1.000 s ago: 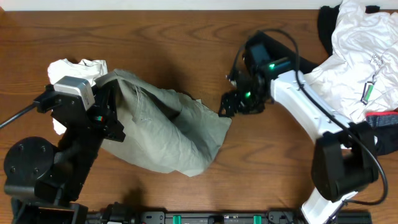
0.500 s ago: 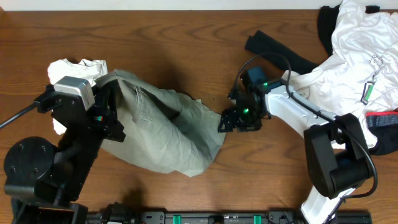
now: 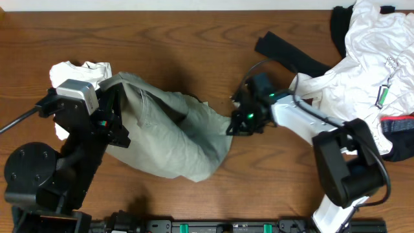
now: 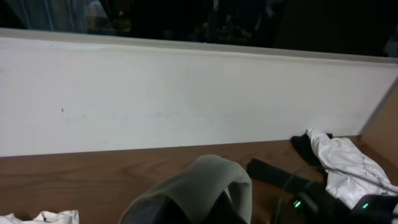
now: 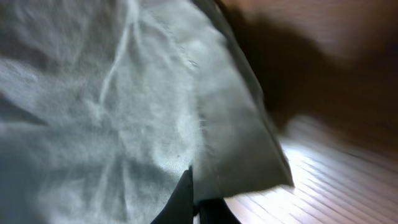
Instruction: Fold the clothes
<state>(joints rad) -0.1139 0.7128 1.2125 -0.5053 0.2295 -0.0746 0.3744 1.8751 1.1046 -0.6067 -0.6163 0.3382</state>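
Observation:
The khaki-grey trousers (image 3: 174, 139) hang from my raised left gripper down to the wooden table (image 3: 194, 39), left of centre. My left gripper (image 3: 114, 120) is at their left end, shut on the cloth. In the left wrist view the trousers (image 4: 214, 183) drape in a raised fold over the fingers and hide them. My right gripper (image 3: 233, 124) is at the trousers' right edge. The right wrist view shows its dark fingertips (image 5: 186, 199) shut together on the edge of the trousers (image 5: 93, 93), just above the table (image 5: 336, 186).
A pile of white shirts (image 3: 372, 58) fills the back right corner, with a black piece (image 3: 288, 55) stretched out beside it. A dark one with a red band (image 3: 398, 126) lies at the right edge. A crumpled white cloth (image 3: 81, 70) sits behind the left arm.
My right gripper moved left and down to the trousers' right edge and shut on it, uncovering the black piece. The left arm and its hold are unchanged.

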